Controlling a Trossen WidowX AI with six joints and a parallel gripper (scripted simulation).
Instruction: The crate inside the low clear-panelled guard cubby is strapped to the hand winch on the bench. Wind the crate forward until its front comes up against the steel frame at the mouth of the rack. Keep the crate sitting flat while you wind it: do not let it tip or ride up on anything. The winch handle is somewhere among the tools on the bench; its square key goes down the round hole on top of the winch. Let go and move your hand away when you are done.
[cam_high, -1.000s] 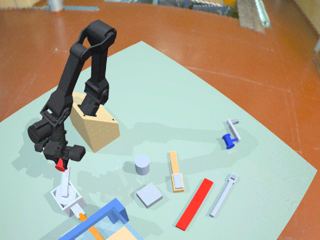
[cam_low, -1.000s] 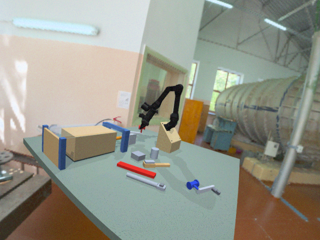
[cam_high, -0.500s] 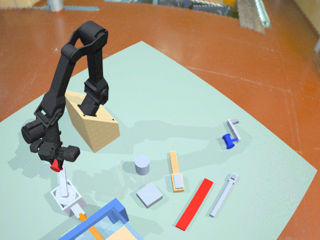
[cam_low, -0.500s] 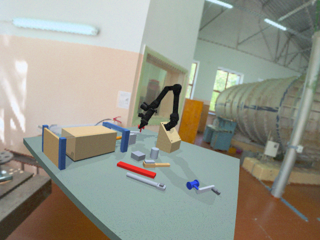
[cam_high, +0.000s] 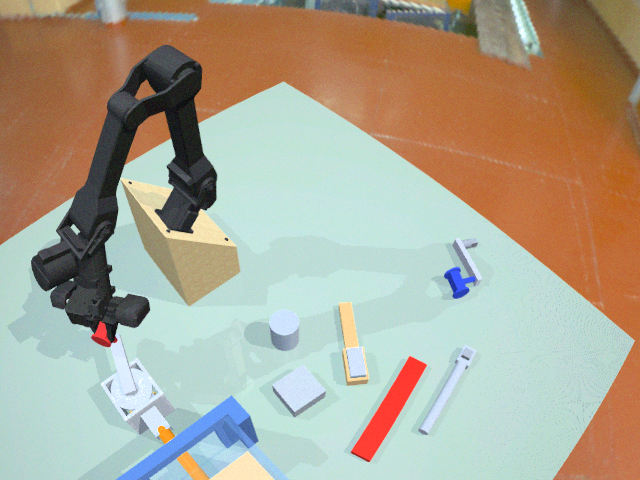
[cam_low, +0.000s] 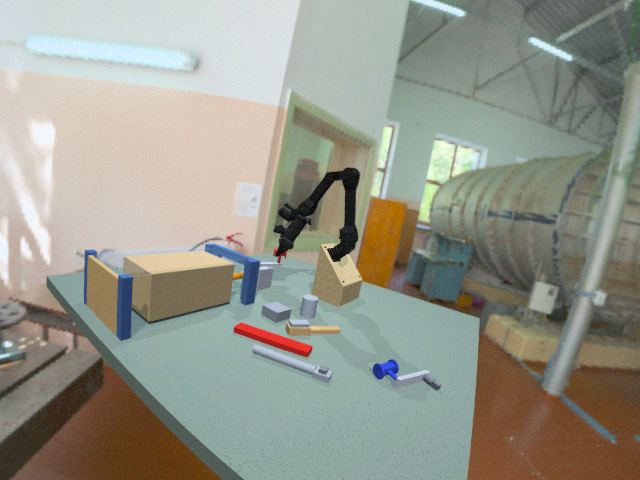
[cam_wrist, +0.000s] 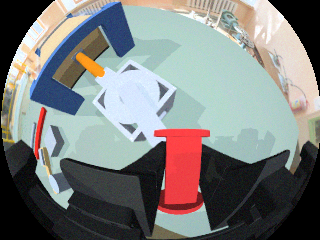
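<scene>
At the winch (cam_high: 160, 408) (cam_low: 264, 277) (cam_wrist: 167, 100), the 2 fingers (cam_high: 107, 326) (cam_low: 279, 253) pinch the crank's red grip (cam_high: 102, 335) (cam_low: 279, 257) (cam_wrist: 183, 170) (orange strap (cam_high: 192, 465) (cam_low: 238, 275) (cam_wrist: 90, 65) leading toward the crate (cam_high: 245, 469) (cam_low: 191, 284) (cam_wrist: 75, 70)).

Surroundings: workshop hall, daylight and tube lamps

Pale wall (cam_low: 155, 144), white above, peach below, beyond the end effector; tube lamp (cam_low: 111, 53) mounted high on it. Green-framed recess (cam_low: 281, 170) behind the end effector. Orange-brown cabinet (cam_low: 382, 241) and blue-green desk (cam_low: 444, 271) farther off, beyond its arm side. Windows (cam_low: 452, 160) bright with foliage. Large ribbed tank (cam_low: 506, 206) well apart from it. Reddish-orange floor (cam_high: 413, 93) (cam_low: 522, 434) surrounds the bench.
</scene>
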